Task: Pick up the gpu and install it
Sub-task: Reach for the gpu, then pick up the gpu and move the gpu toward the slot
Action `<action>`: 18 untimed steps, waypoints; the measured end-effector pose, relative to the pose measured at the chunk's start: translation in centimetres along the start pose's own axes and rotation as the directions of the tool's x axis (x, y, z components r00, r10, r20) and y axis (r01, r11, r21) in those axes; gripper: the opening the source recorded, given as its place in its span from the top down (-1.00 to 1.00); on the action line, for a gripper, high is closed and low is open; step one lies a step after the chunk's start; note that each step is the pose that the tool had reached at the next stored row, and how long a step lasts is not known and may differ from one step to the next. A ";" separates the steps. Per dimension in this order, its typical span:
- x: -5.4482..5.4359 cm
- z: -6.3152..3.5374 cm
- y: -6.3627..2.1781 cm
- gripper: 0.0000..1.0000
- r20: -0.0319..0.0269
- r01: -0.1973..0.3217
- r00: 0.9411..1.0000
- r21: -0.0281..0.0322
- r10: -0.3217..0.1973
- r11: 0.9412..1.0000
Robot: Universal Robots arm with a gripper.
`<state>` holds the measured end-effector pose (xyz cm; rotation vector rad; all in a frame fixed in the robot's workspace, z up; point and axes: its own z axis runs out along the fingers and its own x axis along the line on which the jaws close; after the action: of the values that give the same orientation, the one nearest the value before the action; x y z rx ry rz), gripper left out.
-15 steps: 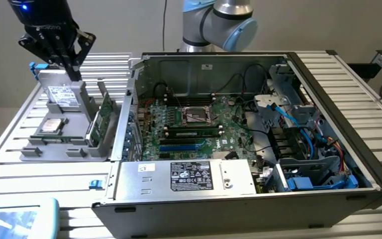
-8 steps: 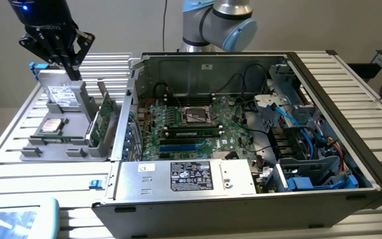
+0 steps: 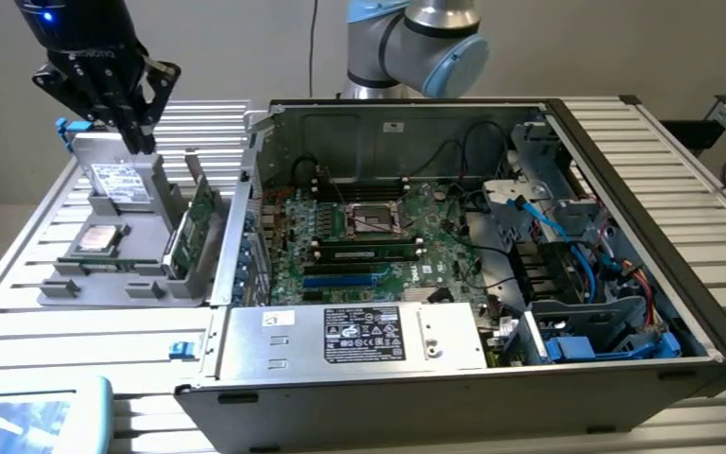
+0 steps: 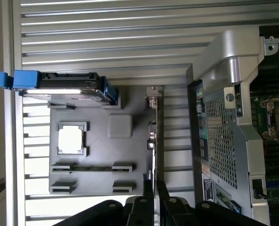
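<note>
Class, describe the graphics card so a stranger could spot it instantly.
On the exterior view's left of the open black computer case sits a grey plastic tray. The thin green circuit-board graphics card stands on edge at the tray's case side; the neighbouring silver hard drive is boxy.

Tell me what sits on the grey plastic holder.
An upright silver hard drive, a flat silver square part and a thin green card on edge; the grey holder beneath them is visible.
</note>
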<state>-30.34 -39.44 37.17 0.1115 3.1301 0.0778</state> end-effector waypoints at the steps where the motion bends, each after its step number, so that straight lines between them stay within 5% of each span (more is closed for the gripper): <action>1: 0.0 0.01 0.00 0.51 0.000 0.000 1.000 0.000 0.000 1.000; 5: 0.0 0.11 -0.01 0.15 -0.001 0.000 1.000 0.000 0.000 1.000; 18: 0.0 0.13 -0.02 0.15 -0.002 0.000 1.000 0.000 0.000 1.000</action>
<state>-30.34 -39.45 37.04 0.1116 3.1322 0.0781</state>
